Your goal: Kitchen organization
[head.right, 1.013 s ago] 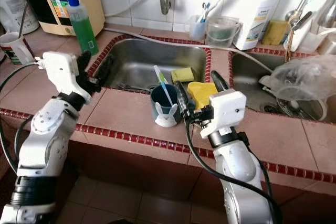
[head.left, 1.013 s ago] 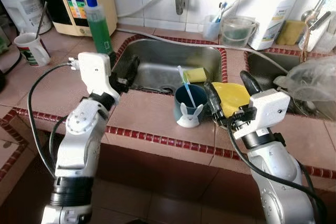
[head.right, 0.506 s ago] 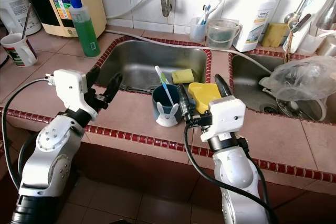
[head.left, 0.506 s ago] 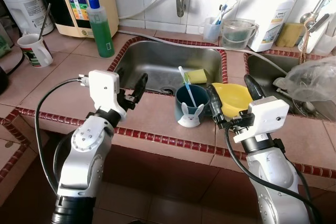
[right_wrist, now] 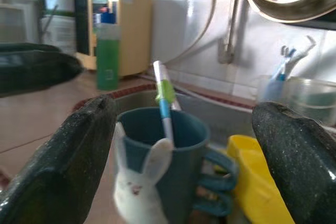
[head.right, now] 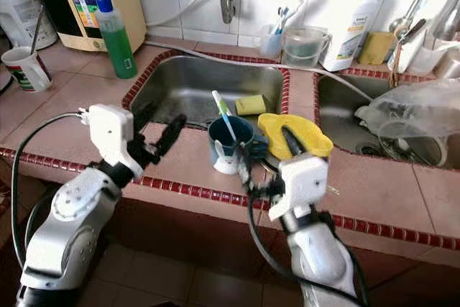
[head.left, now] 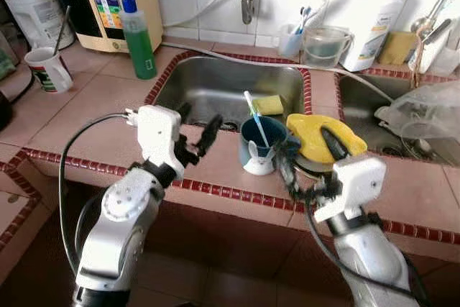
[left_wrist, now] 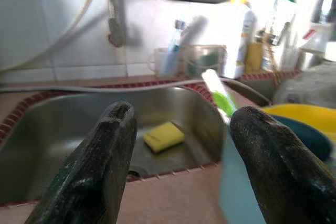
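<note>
Cup (head.left: 259, 146) stands upright at frame centre on the counter edge (head.left: 215, 159) before the sink (head.left: 230, 88), toothbrush (head.left: 254, 116) leaning up-left out of it. Right gripper (right_wrist: 173, 145) is nearer: jaws spread wide, cup dead ahead between the fingers, probably not yet touching. Left gripper (left_wrist: 181, 161), jaws also spread, sits left of centre, cup off toward one finger. Yellow bowl (head.left: 320, 134) lies just right of the cup.

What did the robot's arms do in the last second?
The left gripper swung from the sink's left edge toward the blue bunny cup. The right gripper dropped lower and drew back, its open fingers now short of the cup. Nothing was grasped. Cup, toothbrush and yellow bowl stayed put.
</note>
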`<state>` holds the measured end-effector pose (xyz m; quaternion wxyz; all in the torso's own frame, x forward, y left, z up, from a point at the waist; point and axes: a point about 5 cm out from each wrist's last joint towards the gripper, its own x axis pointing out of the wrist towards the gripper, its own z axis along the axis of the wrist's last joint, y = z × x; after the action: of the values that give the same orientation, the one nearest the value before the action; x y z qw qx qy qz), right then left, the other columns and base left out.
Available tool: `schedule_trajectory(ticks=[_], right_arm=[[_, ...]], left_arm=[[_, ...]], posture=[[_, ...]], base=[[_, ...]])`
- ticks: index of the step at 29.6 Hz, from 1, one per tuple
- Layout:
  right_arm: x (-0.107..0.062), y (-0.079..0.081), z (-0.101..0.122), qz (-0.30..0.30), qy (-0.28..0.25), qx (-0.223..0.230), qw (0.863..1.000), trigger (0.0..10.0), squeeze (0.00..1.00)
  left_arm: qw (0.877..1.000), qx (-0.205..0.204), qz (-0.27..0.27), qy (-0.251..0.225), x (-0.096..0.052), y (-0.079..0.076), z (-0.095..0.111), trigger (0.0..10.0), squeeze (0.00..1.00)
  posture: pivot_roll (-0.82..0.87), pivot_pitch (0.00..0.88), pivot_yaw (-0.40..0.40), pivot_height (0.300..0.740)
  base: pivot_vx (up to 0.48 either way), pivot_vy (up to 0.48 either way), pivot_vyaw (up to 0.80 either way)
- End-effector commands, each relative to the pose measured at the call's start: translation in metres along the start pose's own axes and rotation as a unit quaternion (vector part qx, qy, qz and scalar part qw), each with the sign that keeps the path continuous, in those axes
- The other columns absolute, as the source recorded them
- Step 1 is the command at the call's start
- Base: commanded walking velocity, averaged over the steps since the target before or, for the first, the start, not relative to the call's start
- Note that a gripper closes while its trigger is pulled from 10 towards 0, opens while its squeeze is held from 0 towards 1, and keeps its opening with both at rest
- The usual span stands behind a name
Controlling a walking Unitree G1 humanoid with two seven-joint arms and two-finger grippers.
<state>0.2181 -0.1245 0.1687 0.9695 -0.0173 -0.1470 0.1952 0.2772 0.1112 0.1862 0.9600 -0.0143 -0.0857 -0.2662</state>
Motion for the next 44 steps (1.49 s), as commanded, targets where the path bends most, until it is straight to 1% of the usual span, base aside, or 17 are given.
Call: schedule_trajectory(ticks=[1,3,6,10,13,18,19,20,24,25,29,34,35,40,44], right_arm=[[-0.002,0.003,0.006,0.014,-0.005,0.005,1.000,10.0,0.00],[-0.004,0.004,0.007,0.020,-0.003,0.005,1.000,10.0,0.00],[-0.005,0.006,0.008,0.024,-0.001,0.003,1.000,10.0,0.00],[-0.006,0.007,0.009,0.021,0.002,0.004,1.000,10.0,0.00],[-0.006,0.009,0.009,0.018,0.003,0.007,1.000,10.0,0.00],[-0.006,0.010,0.010,0.015,0.002,0.007,1.000,10.0,0.00],[-0.006,0.011,0.010,0.015,0.002,0.007,1.000,10.0,0.00],[-0.006,0.011,0.010,0.015,0.002,0.007,1.000,10.0,0.00],[-0.007,0.013,0.012,0.016,0.002,0.012,1.000,10.0,0.00],[-0.008,0.014,0.012,0.020,0.002,0.015,1.000,10.0,0.00],[-0.011,0.017,0.012,0.025,0.004,0.016,1.000,10.0,0.00],[-0.013,0.018,0.013,0.027,0.007,0.016,0.999,10.0,0.00],[-0.013,0.018,0.013,0.027,0.007,0.016,0.999,10.0,0.00],[-0.015,0.020,0.013,0.027,0.009,0.016,0.999,10.0,0.00],[-0.015,0.020,0.014,0.028,0.010,0.015,0.999,10.0,0.00]], left_arm=[[1.000,0.004,-0.017,-0.002,-0.002,-0.004,0.004,10.0,0.00],[1.000,-0.005,-0.024,0.002,-0.002,-0.006,0.005,10.0,0.00],[0.999,-0.003,-0.033,0.003,0.000,-0.009,0.008,10.0,0.00],[0.999,-0.011,-0.042,0.006,0.004,-0.014,0.012,10.0,0.00],[0.999,-0.019,-0.048,0.018,0.012,-0.021,0.011,10.0,0.00],[0.998,-0.030,-0.051,0.026,0.020,-0.028,0.009,10.0,0.00],[0.997,-0.038,-0.053,0.035,0.025,-0.032,0.007,10.0,0.00],[0.997,-0.038,-0.053,0.035,0.025,-0.032,0.007,10.0,0.00],[0.997,-0.030,-0.056,0.047,0.037,-0.038,0.003,10.0,0.00],[0.997,-0.034,-0.052,0.053,0.041,-0.038,0.002,10.0,0.00],[0.996,-0.043,-0.049,0.067,0.048,-0.038,-0.001,10.0,0.00],[0.995,-0.039,-0.040,0.080,0.058,-0.039,-0.003,10.0,0.00],[0.995,-0.039,-0.040,0.080,0.058,-0.039,-0.003,10.0,0.00],[0.995,-0.040,-0.028,0.088,0.067,-0.033,-0.001,10.0,0.00],[0.995,-0.037,-0.019,0.089,0.070,-0.030,0.000,10.0,0.00]], posture=[[-0.18,0.053,0.052,0.711],[-0.18,0.057,0.059,0.711],[-0.18,0.061,0.063,0.711],[-0.19,0.063,0.070,0.711],[-0.20,0.062,0.075,0.711],[-0.20,0.059,0.080,0.711],[-0.21,0.058,0.081,0.711],[-0.21,0.058,0.081,0.711],[-0.22,0.059,0.084,0.711],[-0.22,0.060,0.085,0.711],[-0.23,0.062,0.086,0.711],[-0.24,0.063,0.089,0.711],[-0.24,0.063,0.089,0.711],[-0.25,0.065,0.089,0.711],[-0.25,0.066,0.089,0.711]], base=[[0.000,0.000,0.00],[0.000,0.000,0.00],[0.000,0.000,0.00],[0.000,0.000,0.00],[0.000,0.000,0.00],[0.000,0.000,0.00],[0.000,0.000,0.00],[0.000,0.000,0.00],[0.000,0.000,0.00],[0.000,0.000,0.00],[0.000,0.000,0.00],[0.000,0.000,0.00],[0.000,0.000,0.00],[0.000,0.000,0.00],[0.000,0.000,0.00]])
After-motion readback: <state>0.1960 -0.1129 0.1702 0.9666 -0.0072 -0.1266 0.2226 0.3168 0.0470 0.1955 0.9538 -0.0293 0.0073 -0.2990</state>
